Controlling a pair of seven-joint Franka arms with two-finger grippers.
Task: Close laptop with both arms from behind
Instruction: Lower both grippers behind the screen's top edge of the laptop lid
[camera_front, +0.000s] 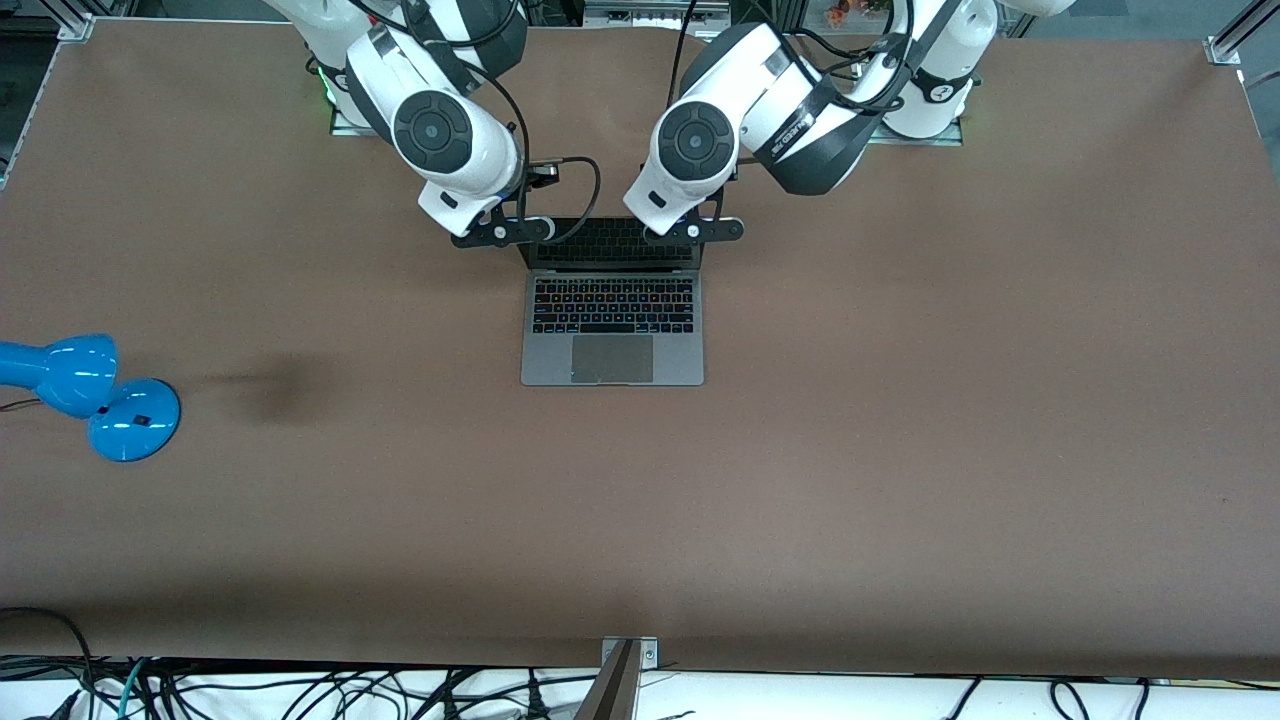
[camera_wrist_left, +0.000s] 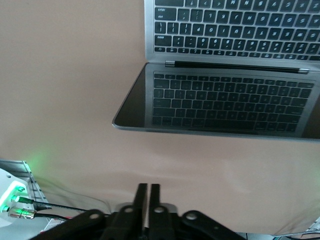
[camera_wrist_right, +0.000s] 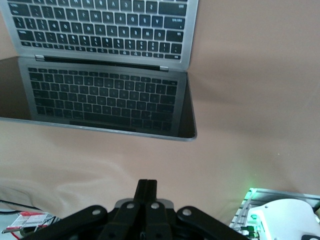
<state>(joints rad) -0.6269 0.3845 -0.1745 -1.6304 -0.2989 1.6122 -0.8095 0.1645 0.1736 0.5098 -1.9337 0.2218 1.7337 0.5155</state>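
Just below both shut tools, the open laptop.

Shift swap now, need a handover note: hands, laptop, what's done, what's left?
Left hand: shut, empty, over the table just past the laptop's screen edge, toward the bases.
Right hand: shut, empty, same position at the screen's other corner.
Laptop: mid-table, open, screen dark and tilted back, keyboard mirrored in it. Neither hand visibly touches it in the wrist views.
Done: both arms in place at the back of the lid.
Left: push the lid forward and down with both hands until it shuts.
Blue lamp sits at the right arm's end, well clear of the laptop.
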